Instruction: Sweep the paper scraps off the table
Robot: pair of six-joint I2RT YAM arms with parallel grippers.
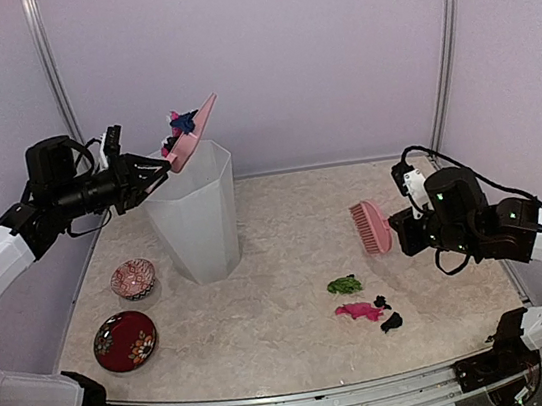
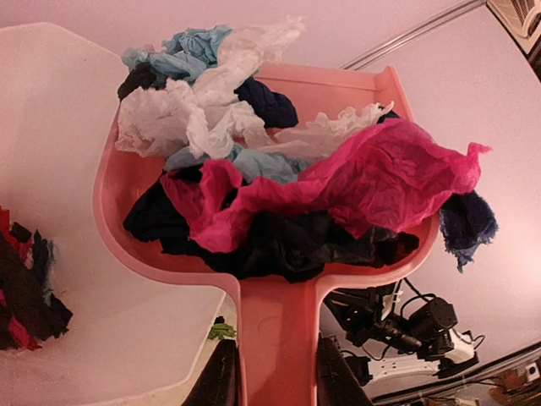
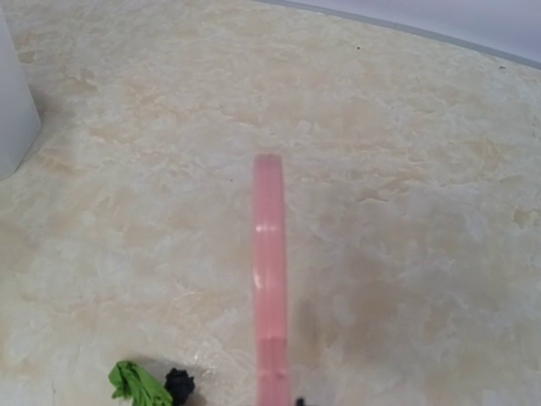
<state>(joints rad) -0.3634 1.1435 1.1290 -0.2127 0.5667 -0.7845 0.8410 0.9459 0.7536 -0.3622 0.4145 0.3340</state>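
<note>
My left gripper (image 1: 151, 171) is shut on the handle of the pink dustpan (image 1: 193, 133) and holds it tilted above the rim of the white bin (image 1: 197, 218). In the left wrist view my left gripper (image 2: 277, 372) clamps the dustpan (image 2: 279, 321), which is piled with paper scraps (image 2: 338, 182) in magenta, black, white, teal and navy. More scraps lie inside the bin (image 2: 25, 288). My right gripper (image 1: 403, 230) is shut on the pink brush (image 1: 370, 226), held above the table (image 1: 285, 302). Green (image 1: 343, 285), magenta (image 1: 359, 311) and black (image 1: 391, 322) scraps lie on the table below the brush (image 3: 269, 279).
Two red patterned dishes sit at the left: a small bowl (image 1: 133, 279) and a larger plate (image 1: 125, 341). Lilac walls and metal posts (image 1: 447, 42) ring the table. The bin's wall (image 3: 13, 110) shows at the left edge of the right wrist view.
</note>
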